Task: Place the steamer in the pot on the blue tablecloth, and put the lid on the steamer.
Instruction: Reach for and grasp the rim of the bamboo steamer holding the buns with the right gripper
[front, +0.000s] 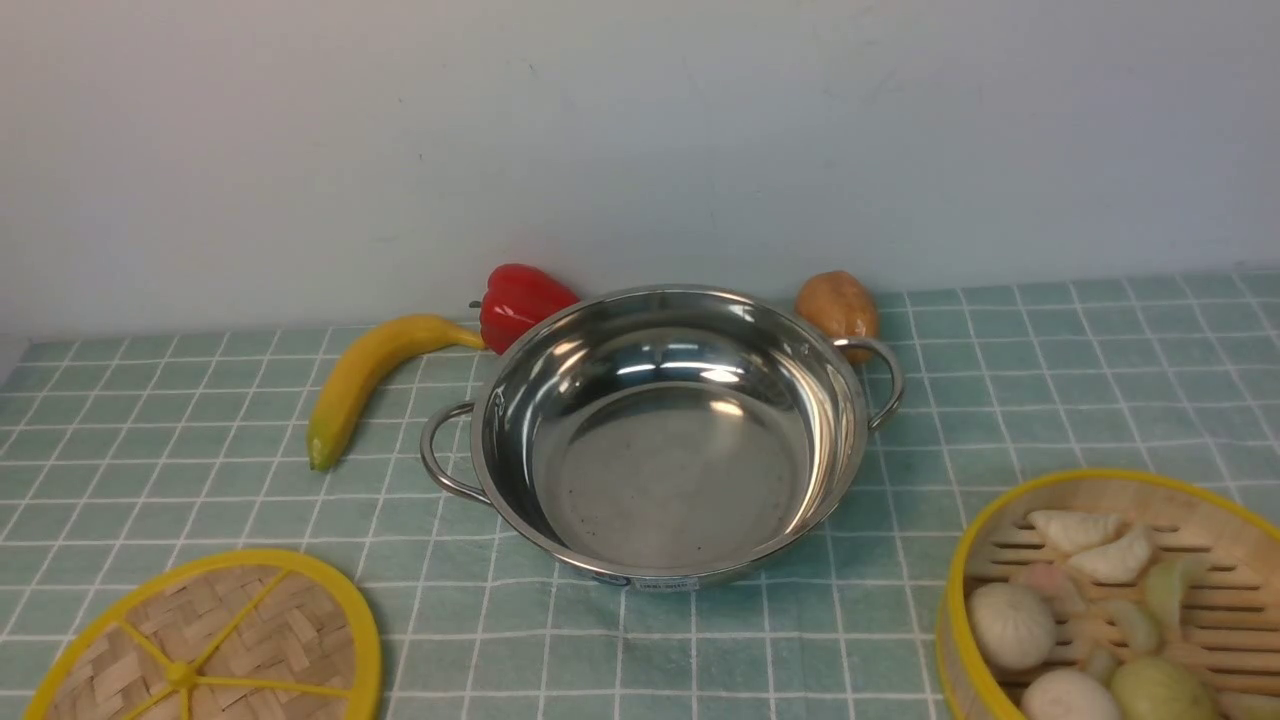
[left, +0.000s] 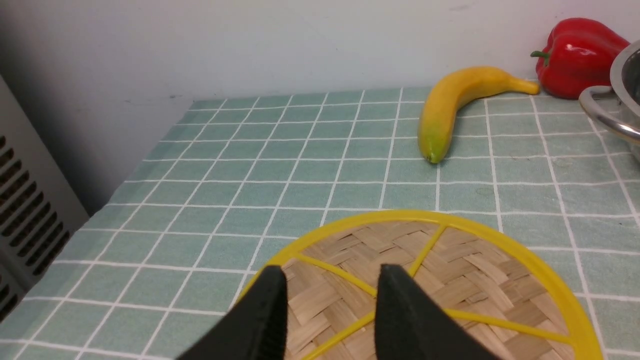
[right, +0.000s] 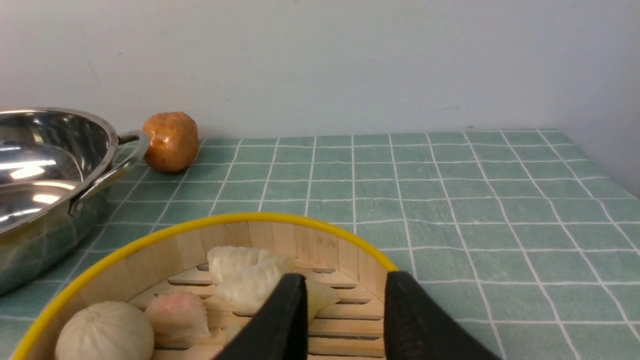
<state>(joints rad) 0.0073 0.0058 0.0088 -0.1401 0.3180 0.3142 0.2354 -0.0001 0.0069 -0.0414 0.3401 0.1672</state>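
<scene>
The empty steel pot (front: 670, 470) stands mid-table on the blue tablecloth (front: 200, 470). The lid (front: 250, 620) lies flat at the front left. The steamer (front: 1100, 482), holding white and green buns and dumplings, stands at the front right. Neither gripper shows in the front view. In the left wrist view my left gripper (left: 331, 270) is open and empty over the lid (left: 475, 270). In the right wrist view my right gripper (right: 346, 277) is open and empty over the steamer's wall (right: 225, 240), one finger over the inside, the other by the rim.
A banana (front: 365, 375) and a red pepper (front: 520, 300) lie behind the pot to its left, a potato (front: 840, 305) behind its right handle. The wall stands close behind. The cloth's left edge (left: 150, 150) drops beside a grey vented panel (left: 30, 200).
</scene>
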